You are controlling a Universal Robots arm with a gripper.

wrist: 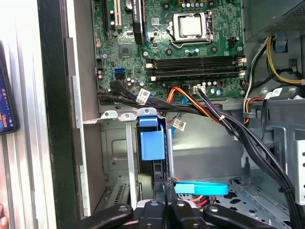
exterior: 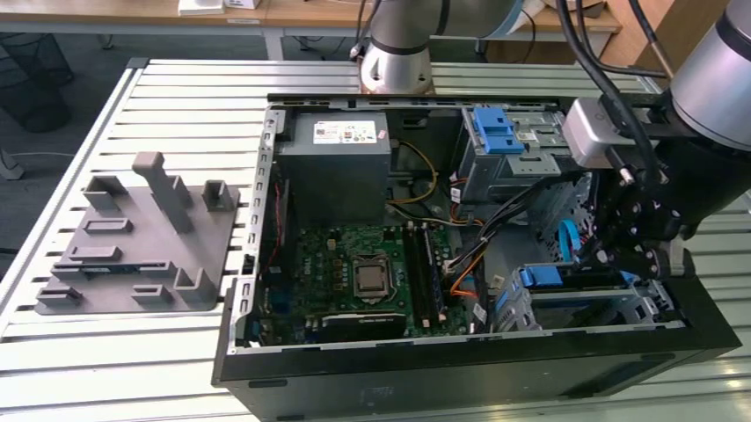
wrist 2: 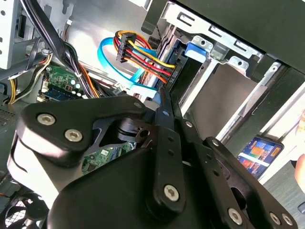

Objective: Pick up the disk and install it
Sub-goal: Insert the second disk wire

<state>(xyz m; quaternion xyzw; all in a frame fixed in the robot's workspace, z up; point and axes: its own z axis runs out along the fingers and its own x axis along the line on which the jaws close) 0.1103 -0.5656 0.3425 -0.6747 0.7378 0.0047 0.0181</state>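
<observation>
Case (exterior: 470, 369) lies open on its side on the slatted counter (exterior: 176, 369).

Disk (exterior: 561, 278) sits in the drive cage (exterior: 634, 308) in the near corner of the case, toward the exterior view's right. Its blue carrier tab faces up between the cage rails, and also shows in the first wrist view (wrist: 151, 143).

End effector (wrist: 164, 190) hangs inside the case just beside the cage. Fingers are nearly closed, with nothing seen between them. Tips are close to the blue tab; I cannot tell whether they touch it. A light blue data cable (wrist: 200, 188) runs just beside the tips.

Farther in are the motherboard (exterior: 364, 272), then the grey power supply (exterior: 340, 158).

A grey moulded fixture (exterior: 141, 237) rests on the counter, well apart on the exterior view's left.
</observation>
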